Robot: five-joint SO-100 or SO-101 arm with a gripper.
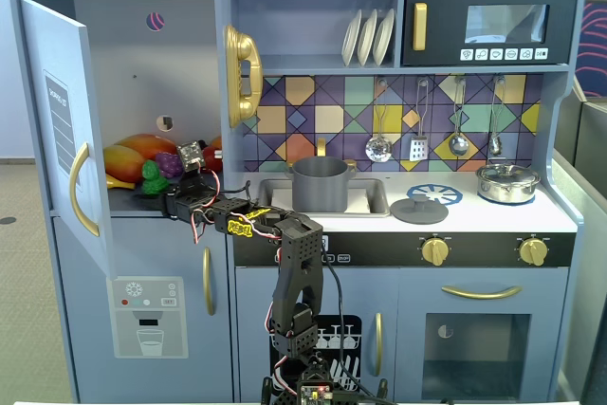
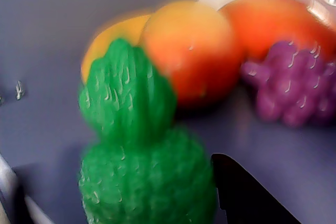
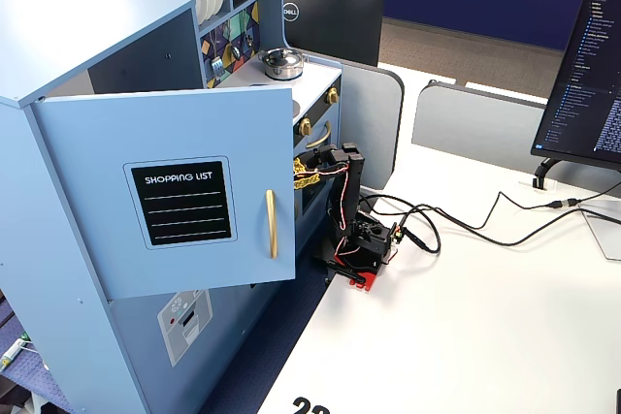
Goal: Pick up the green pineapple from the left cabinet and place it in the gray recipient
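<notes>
The green pineapple (image 2: 142,171) lies on the shelf of the left cabinet (image 1: 142,64), crown pointing away from me in the wrist view. In a fixed view the green pineapple (image 1: 151,174) sits in front of the other toy fruit. My gripper (image 2: 113,177) is open around its body: the black finger (image 2: 247,192) is close beside its right side, and the other finger stands well off at the lower left edge. The arm reaches into the cabinet, whose door (image 3: 175,191) is swung open. The gray recipient (image 1: 320,184) stands in the sink, to the right of the cabinet.
Orange-yellow mangoes (image 2: 189,45) and a purple grape bunch (image 2: 294,85) lie just behind the pineapple. A flat gray lid (image 1: 418,210) and a steel lidded pot (image 1: 507,180) sit on the counter. The open door (image 1: 57,120) flanks the arm's left.
</notes>
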